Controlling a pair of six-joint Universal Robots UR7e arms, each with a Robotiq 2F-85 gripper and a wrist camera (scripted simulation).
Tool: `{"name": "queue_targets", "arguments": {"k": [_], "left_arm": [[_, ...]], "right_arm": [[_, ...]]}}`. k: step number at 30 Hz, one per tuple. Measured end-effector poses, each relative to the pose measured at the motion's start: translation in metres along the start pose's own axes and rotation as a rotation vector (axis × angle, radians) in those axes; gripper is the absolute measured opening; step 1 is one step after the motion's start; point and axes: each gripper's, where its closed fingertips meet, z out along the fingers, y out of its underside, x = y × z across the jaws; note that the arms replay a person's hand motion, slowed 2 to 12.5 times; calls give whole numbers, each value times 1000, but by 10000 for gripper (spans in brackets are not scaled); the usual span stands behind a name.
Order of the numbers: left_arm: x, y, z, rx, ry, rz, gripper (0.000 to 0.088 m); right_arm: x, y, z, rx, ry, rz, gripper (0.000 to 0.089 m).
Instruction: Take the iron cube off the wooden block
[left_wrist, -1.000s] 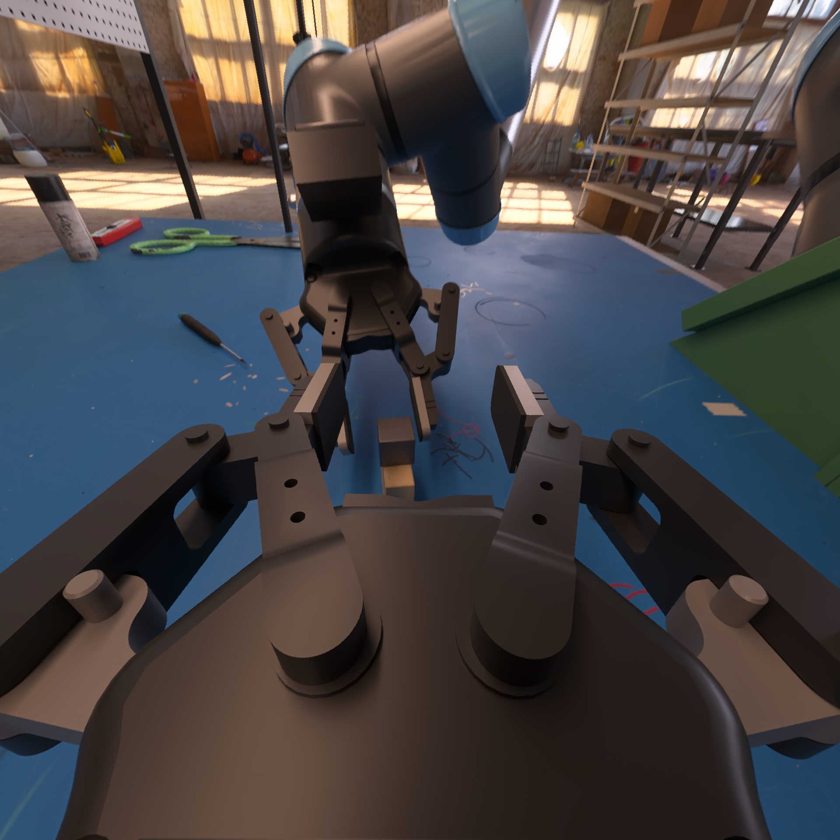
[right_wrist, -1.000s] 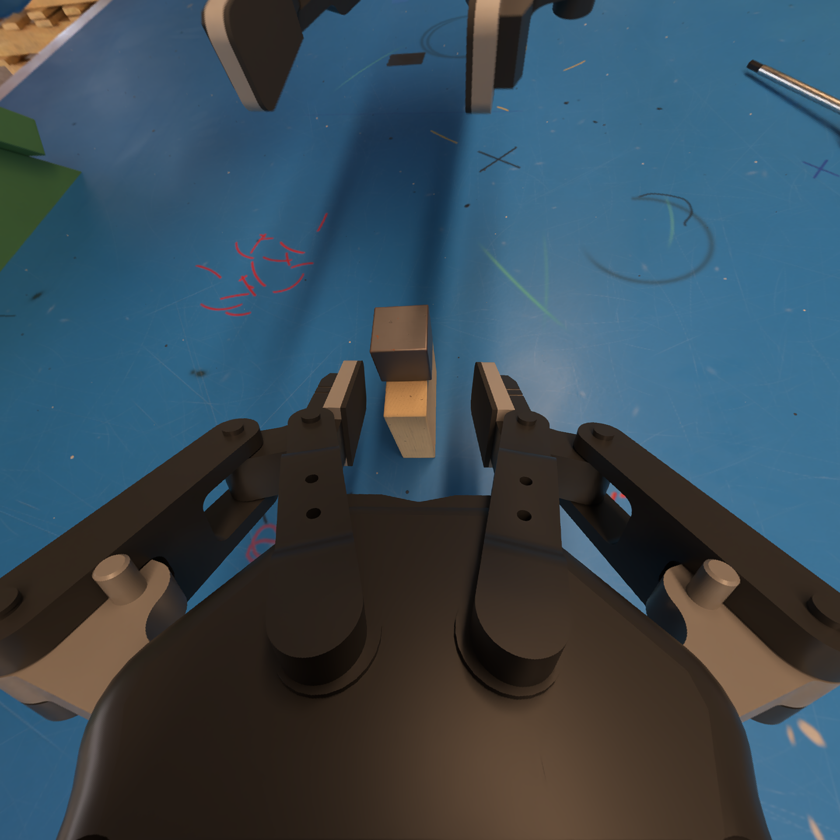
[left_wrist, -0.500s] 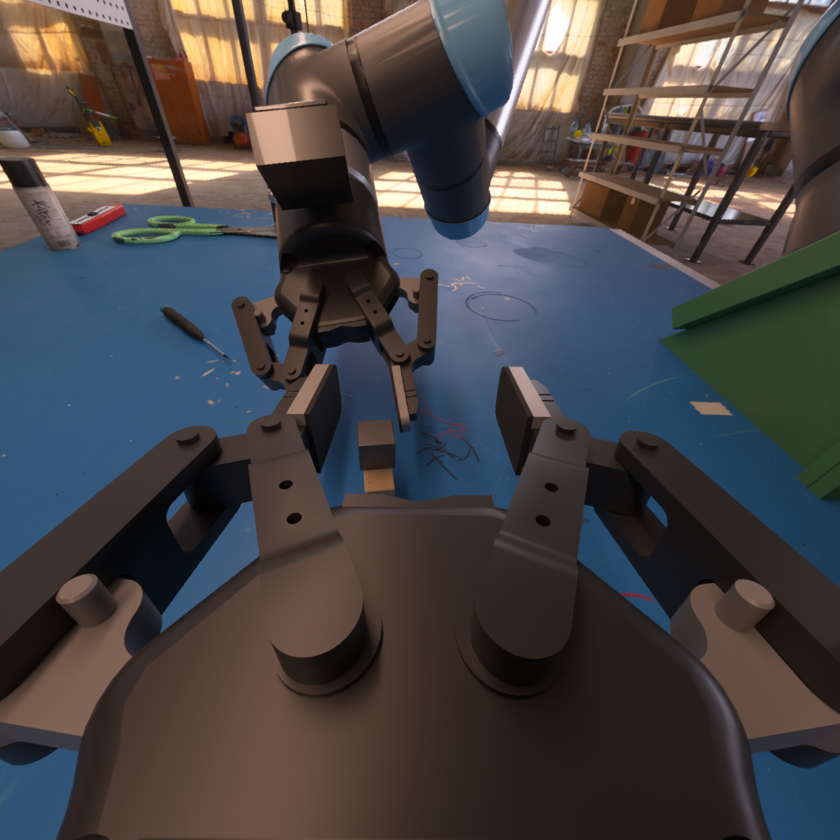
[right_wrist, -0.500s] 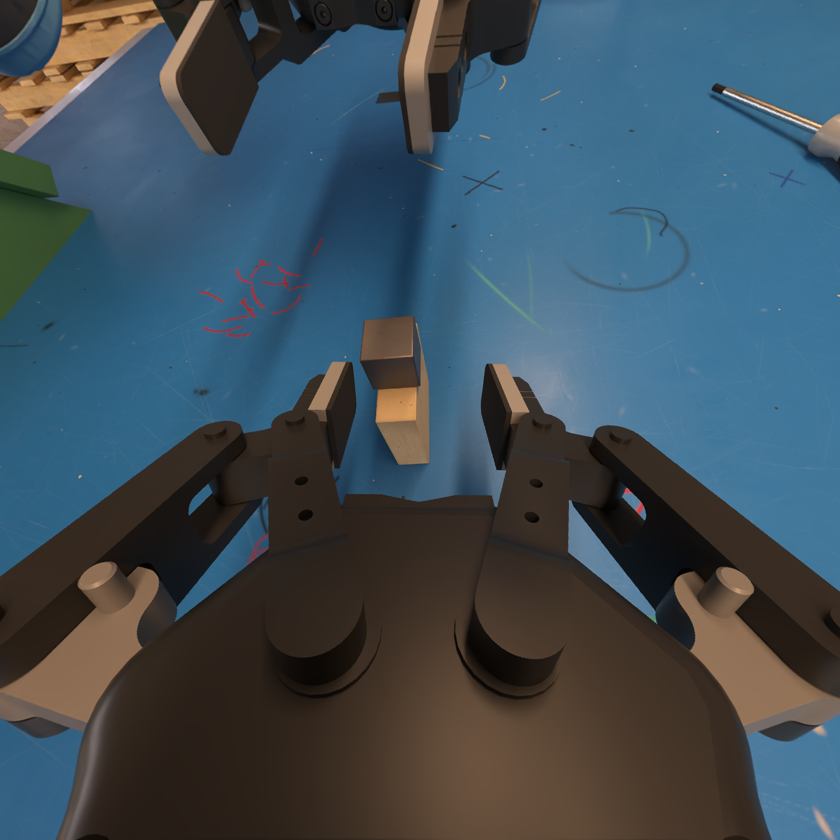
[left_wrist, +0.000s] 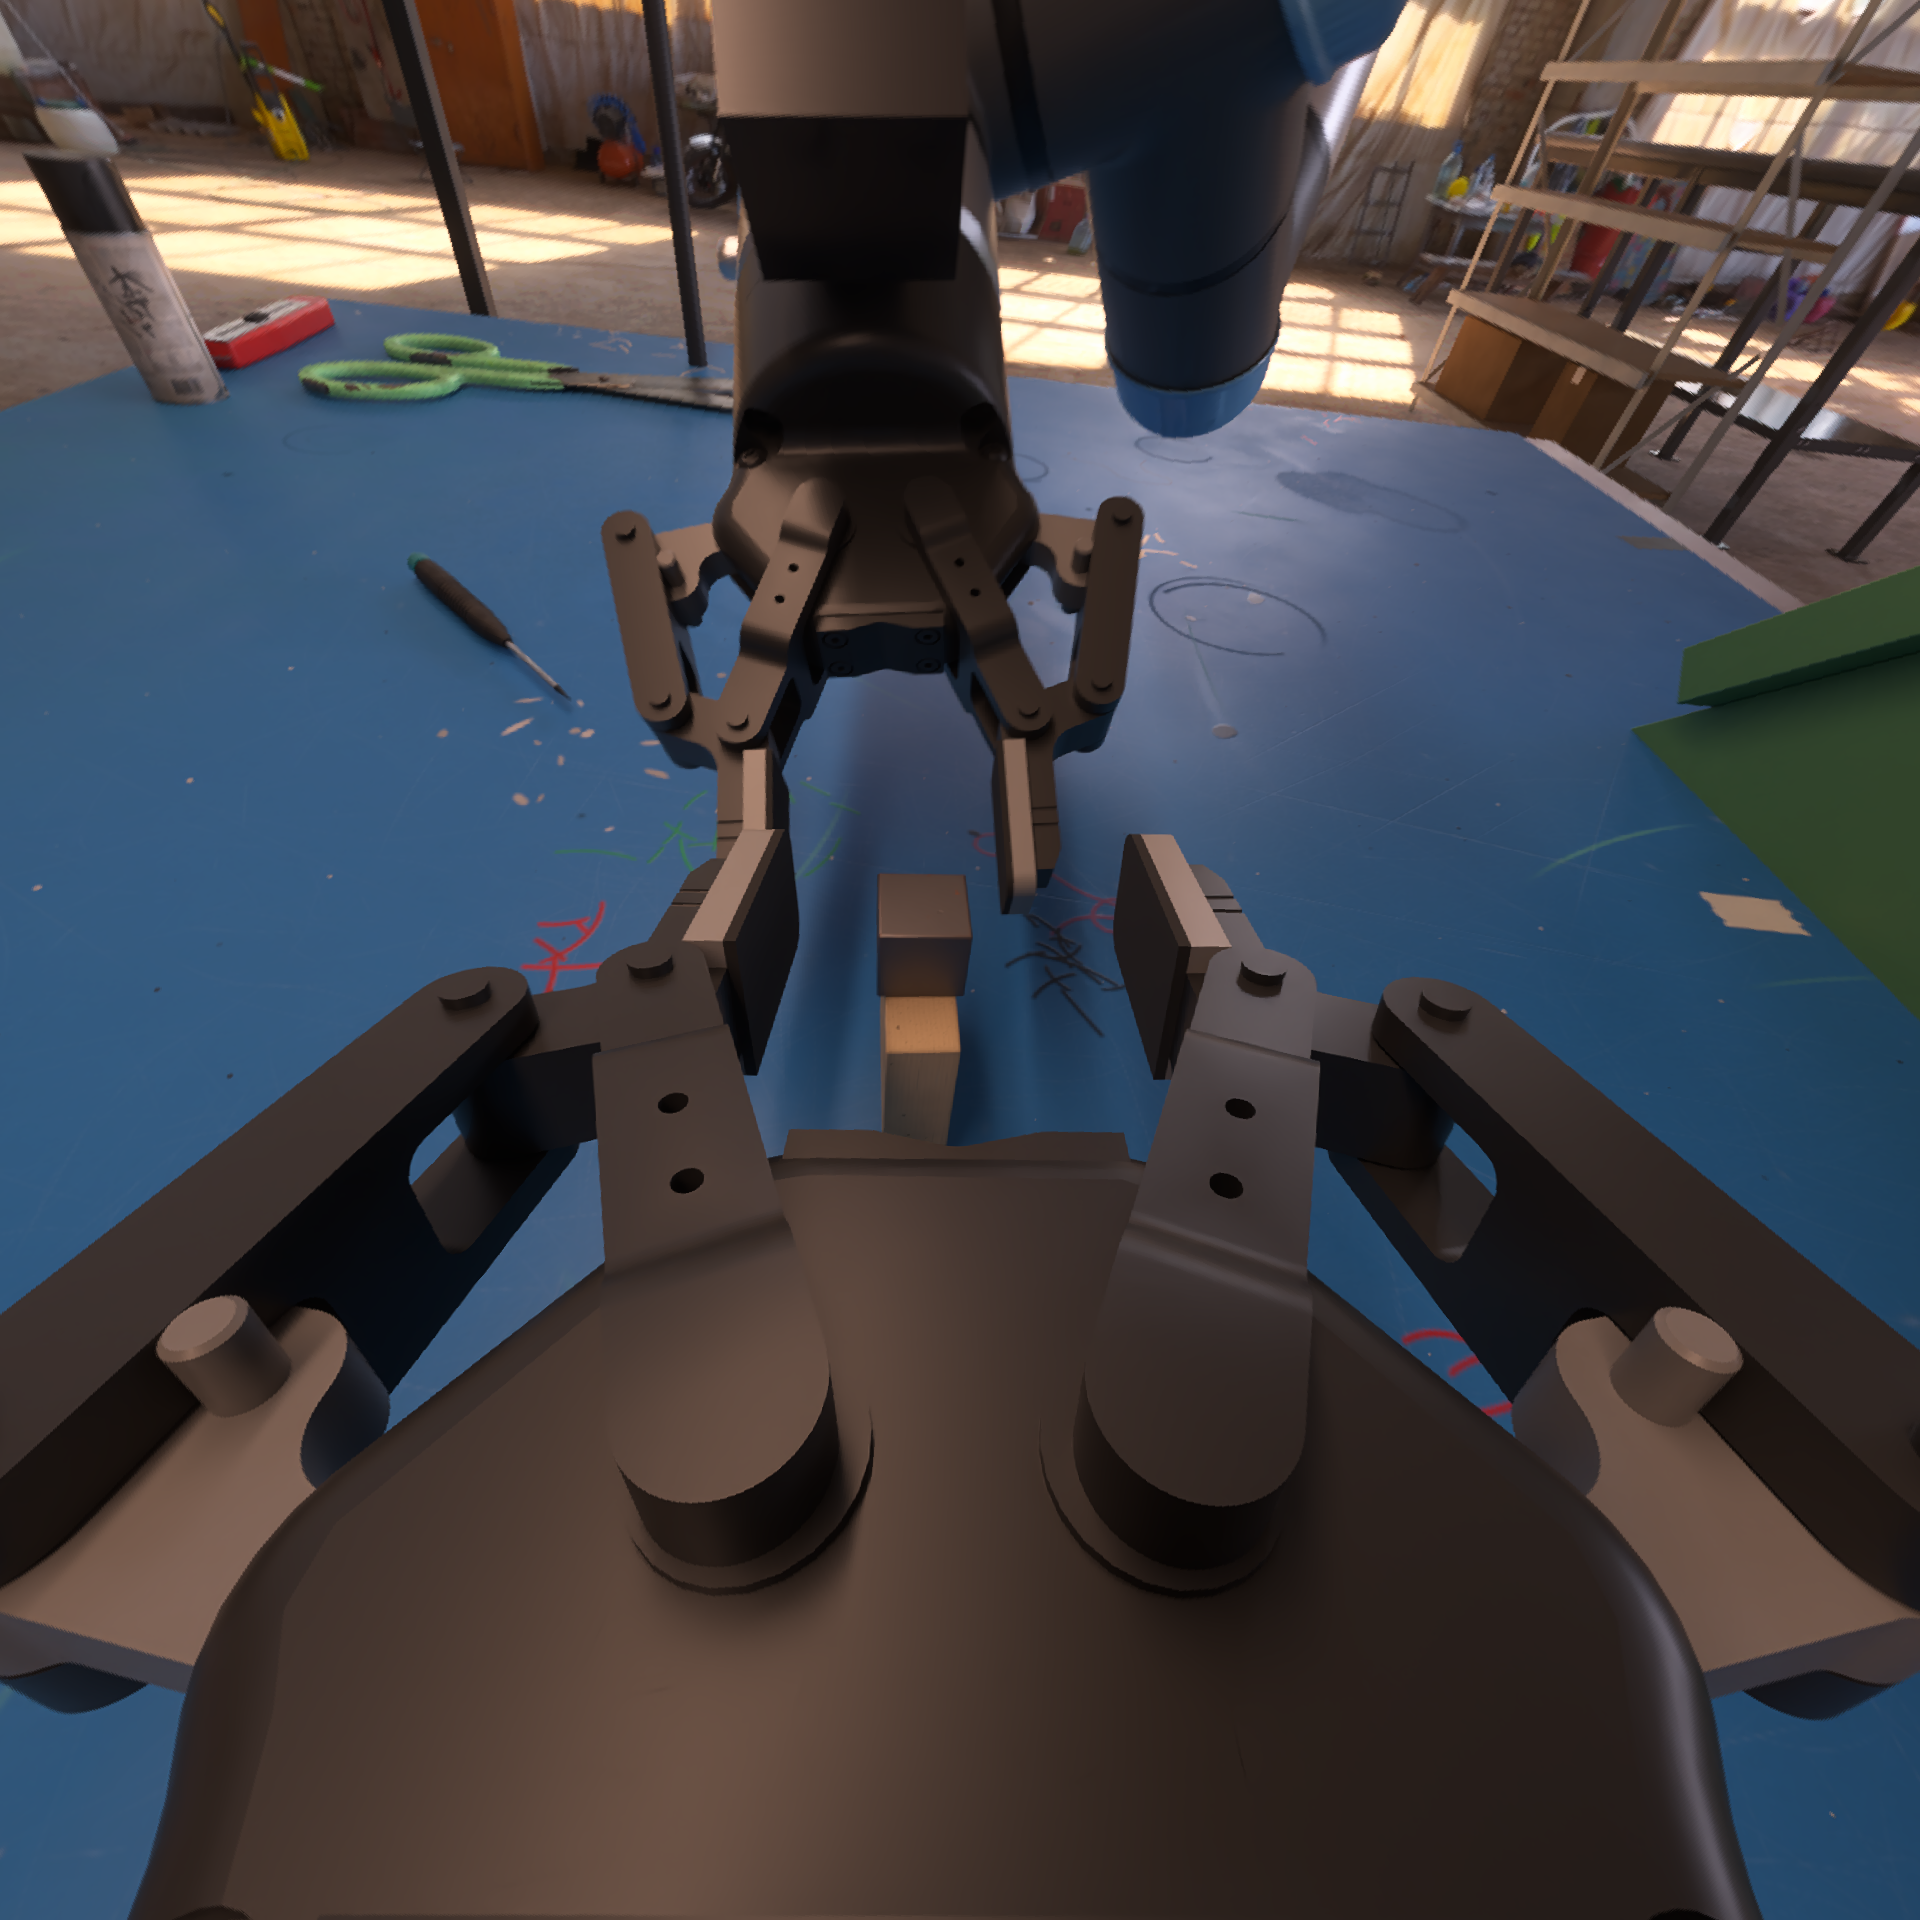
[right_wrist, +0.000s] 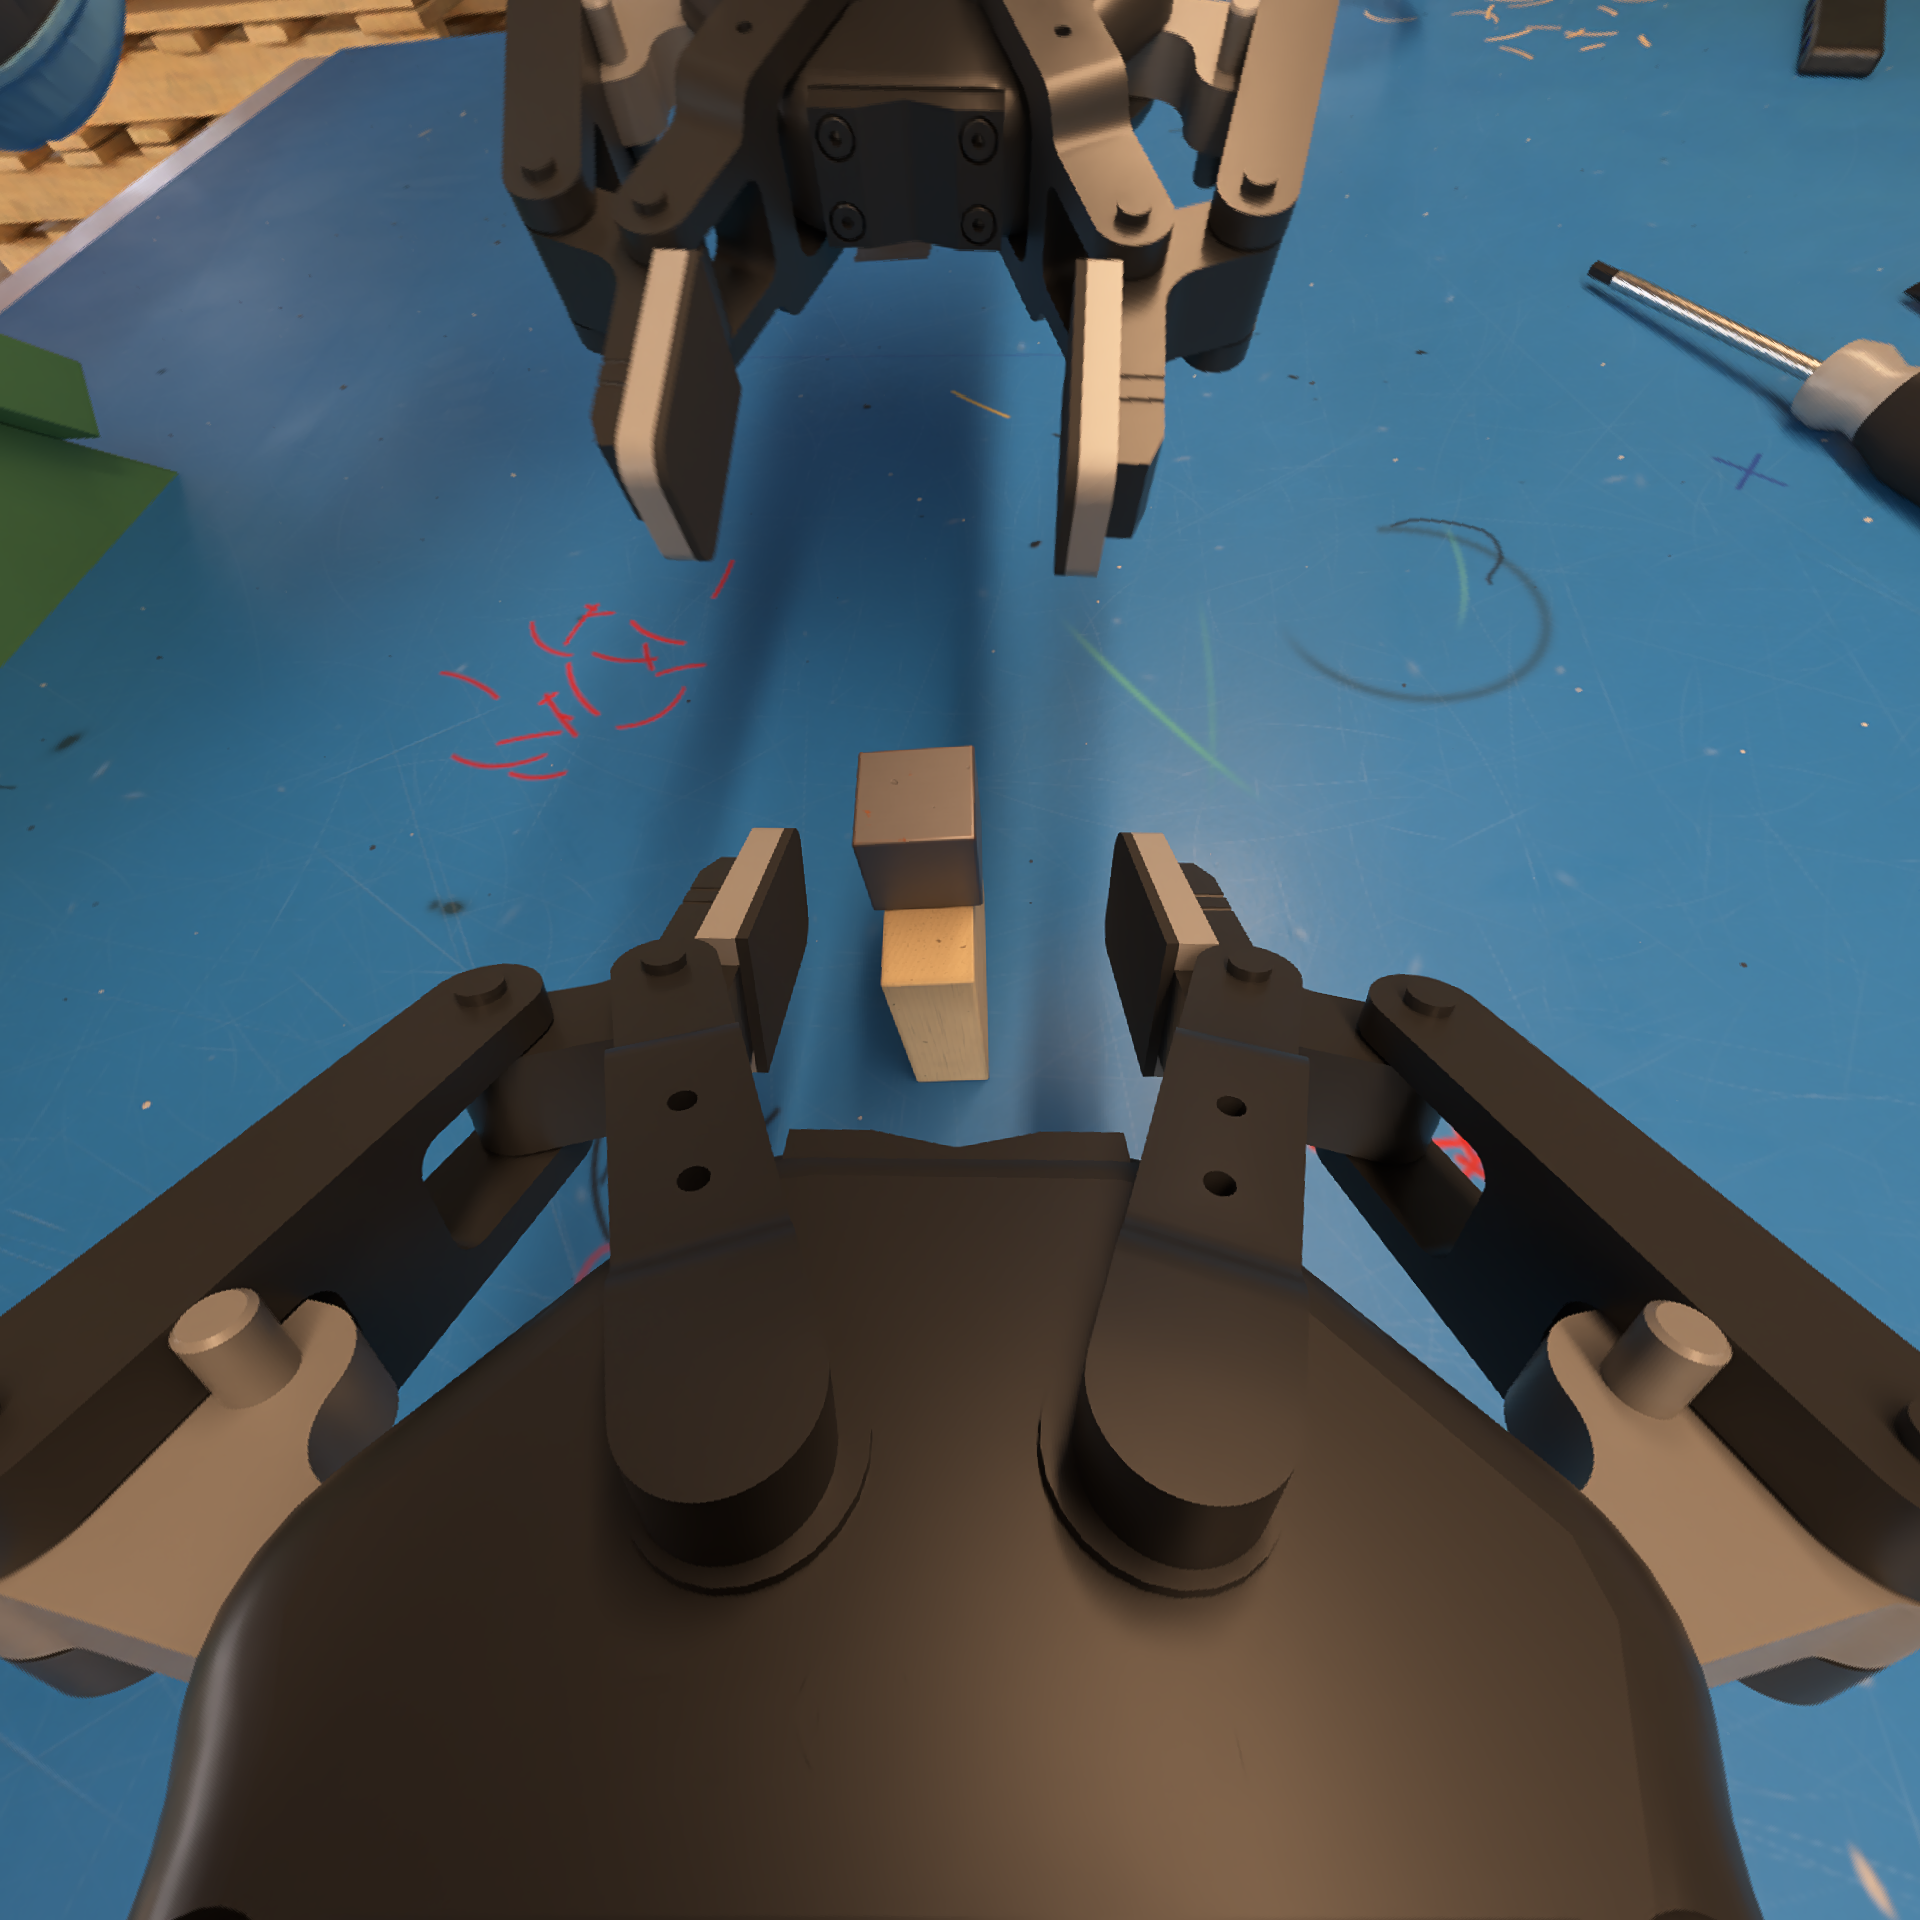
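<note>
The iron cube (left_wrist: 923, 930) is dark grey and sits on top of the upright pale wooden block (left_wrist: 916, 1060) on the blue table (left_wrist: 260, 831). My left gripper (left_wrist: 949, 883) is open, with the cube in line between its fingers, just short of them. My right gripper (left_wrist: 888, 831) faces it from the far side, open and low over the table. In the right wrist view the cube (right_wrist: 916, 826) and the block (right_wrist: 935, 987) stand between the open fingers of the right gripper (right_wrist: 954, 862). The left gripper (right_wrist: 878, 530) hangs open beyond them.
A green panel (left_wrist: 1818, 748) lies at the right. A small screwdriver (left_wrist: 488, 634), green scissors (left_wrist: 436, 374), a red flat item (left_wrist: 268, 330) and a spray can (left_wrist: 125, 270) lie at the far left. A larger screwdriver (right_wrist: 1766, 353) lies right of the stack in the right wrist view.
My left gripper has moved toward the stack and lined up on it, so the cube now sits centred between its fingers. The right gripper has shifted a little. Both stay open.
</note>
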Motion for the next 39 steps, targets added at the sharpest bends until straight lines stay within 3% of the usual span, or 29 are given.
{"name": "queue_targets", "arguments": {"k": [10,23,39], "left_arm": [[-2,11,7,-40,-3,-37,450],[-2,18,13,-84,-40,-8,328],[-2,24,21,-139,-64,22,350]], "right_arm": [[-1,4,0,-22,14,-8,525],[1,8,-1,-47,25,-7,524],[0,11,1,-74,23,-18,521]]}}
